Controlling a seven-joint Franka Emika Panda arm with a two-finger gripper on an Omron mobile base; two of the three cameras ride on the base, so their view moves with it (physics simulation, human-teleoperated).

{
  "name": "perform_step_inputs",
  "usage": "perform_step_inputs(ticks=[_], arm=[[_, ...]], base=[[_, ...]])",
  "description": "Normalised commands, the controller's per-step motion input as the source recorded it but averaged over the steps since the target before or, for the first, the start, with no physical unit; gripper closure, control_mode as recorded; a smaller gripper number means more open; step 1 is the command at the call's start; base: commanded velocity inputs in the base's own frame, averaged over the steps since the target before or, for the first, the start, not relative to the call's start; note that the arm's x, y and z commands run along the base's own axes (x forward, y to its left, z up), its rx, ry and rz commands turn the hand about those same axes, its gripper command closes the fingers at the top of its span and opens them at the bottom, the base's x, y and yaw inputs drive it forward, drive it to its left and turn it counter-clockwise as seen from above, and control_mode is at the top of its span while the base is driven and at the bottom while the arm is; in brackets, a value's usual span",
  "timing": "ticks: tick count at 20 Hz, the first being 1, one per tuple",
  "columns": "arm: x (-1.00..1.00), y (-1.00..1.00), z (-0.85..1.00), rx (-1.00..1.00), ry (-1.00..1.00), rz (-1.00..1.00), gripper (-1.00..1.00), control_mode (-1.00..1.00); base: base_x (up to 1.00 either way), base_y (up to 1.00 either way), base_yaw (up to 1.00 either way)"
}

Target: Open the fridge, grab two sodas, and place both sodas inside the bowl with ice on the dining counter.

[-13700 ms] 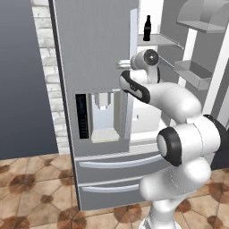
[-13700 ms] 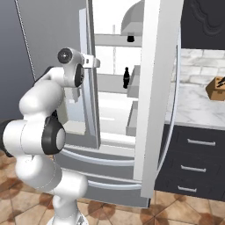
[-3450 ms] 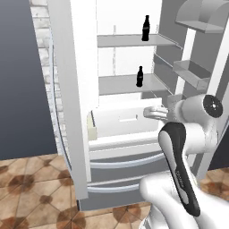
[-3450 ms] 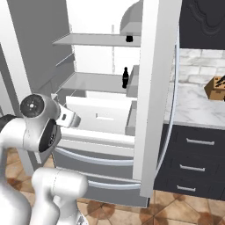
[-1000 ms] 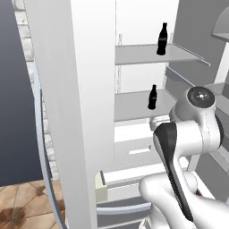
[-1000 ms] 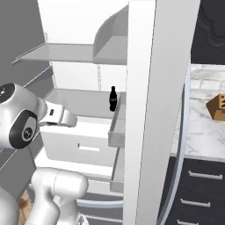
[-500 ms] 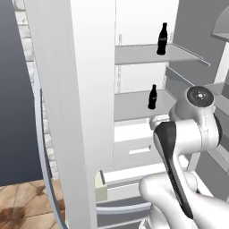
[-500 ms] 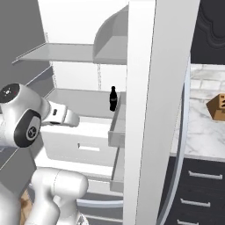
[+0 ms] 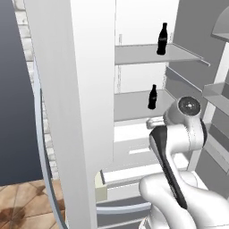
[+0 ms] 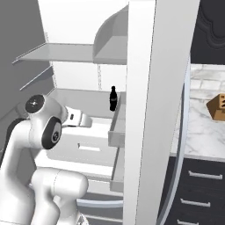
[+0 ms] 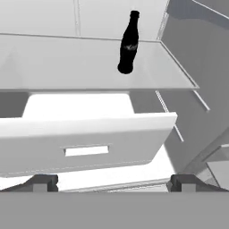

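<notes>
— Two sodas, both on their shelves in the fridge (image 9: 89, 89). What has changed in the last second?

— Very little. The base views match those of a second ago, so the driving has stopped, and the arm has eased only a touch. A few seconds back the cameras stood farther off; now the open fridge fills them.

— And the tool (image 11: 114, 182)?

— Spread wide, nothing between its tips. It points into the fridge, level with the white drawer (image 11: 89, 138).

— Where is the nearer soda (image 11: 127, 42) from it?

— Ahead and above, upright on the middle shelf (image 11: 80, 67), well apart from the tips. The same bottle shows at (image 9: 152, 97) and (image 10: 113, 99), just beyond the hand.

— The other one?

— The upper soda (image 9: 162, 39) stands higher still, on the shelf above.

— So what does that mean for the job?

— The door step looks done. I judge the approach settled and the first grab next: the tool must rise and go forward to straddle the bottle. Neither soda is taken yet.
</notes>
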Motion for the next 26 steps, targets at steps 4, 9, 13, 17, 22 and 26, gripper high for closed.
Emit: perform_step_inputs(ticks=[4, 9, 13, 17, 22, 26], arm=[[0.38, -0.05, 0.0, 0.01, -0.21, 0.0, -1.0, -1.0], [0.44, -0.04, 0.17, 0.02, -0.17, 0.0, -1.0, -1.0], [0.48, -0.17, 0.13, 0.0, -0.14, 0.0, -1.0, -1.0], [0.34, -0.12, 0.25, 0.0, -0.09, 0.0, -1.0, -1.0], [0.1, -0.04, 0.24, 0.0, -0.05, 0.0, -1.0, -1.0], [0.04, -0.05, 0.23, 0.0, -0.04, 0.0, -1.0, -1.0]], base=[[0.0, 0.0, 0.0], [0.0, 0.0, 0.0], [0.0, 0.0, 0.0], [0.0, 0.0, 0.0], [0.0, 0.0, 0.0], [0.0, 0.0, 0.0]])
